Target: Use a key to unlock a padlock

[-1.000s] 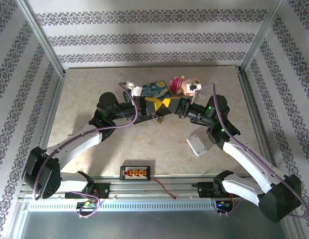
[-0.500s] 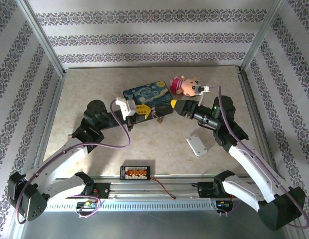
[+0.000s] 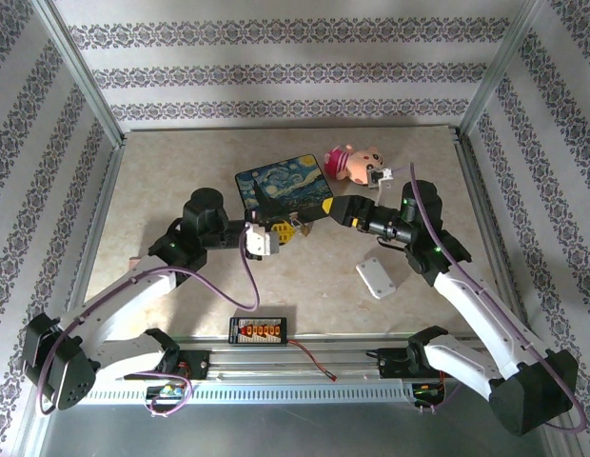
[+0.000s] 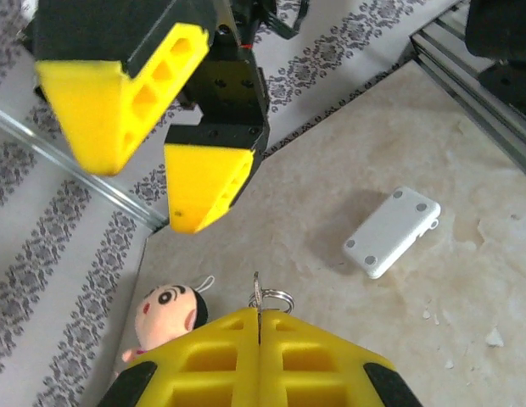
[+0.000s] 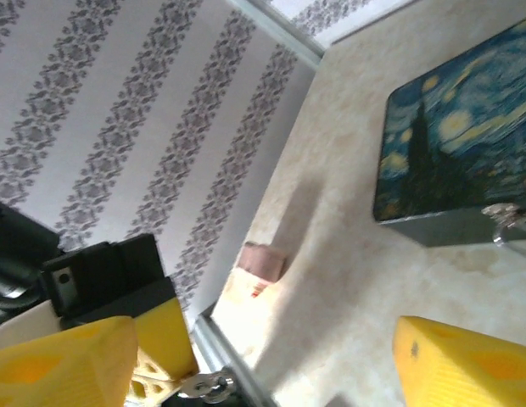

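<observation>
Between the left claw's [image 4: 259,326] tips, the key [image 4: 257,291] sits pinched; ring [image 4: 278,298] exposed.

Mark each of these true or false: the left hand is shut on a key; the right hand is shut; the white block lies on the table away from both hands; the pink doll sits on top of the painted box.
1. The left hand is shut on the key. True.
2. The right hand is shut. False: its fingers stand wide apart, holding nothing.
3. The white block lies on the table, away from both hands. True.
4. The pink doll sits on the painted box. False: it lies on the table beside the box.
</observation>
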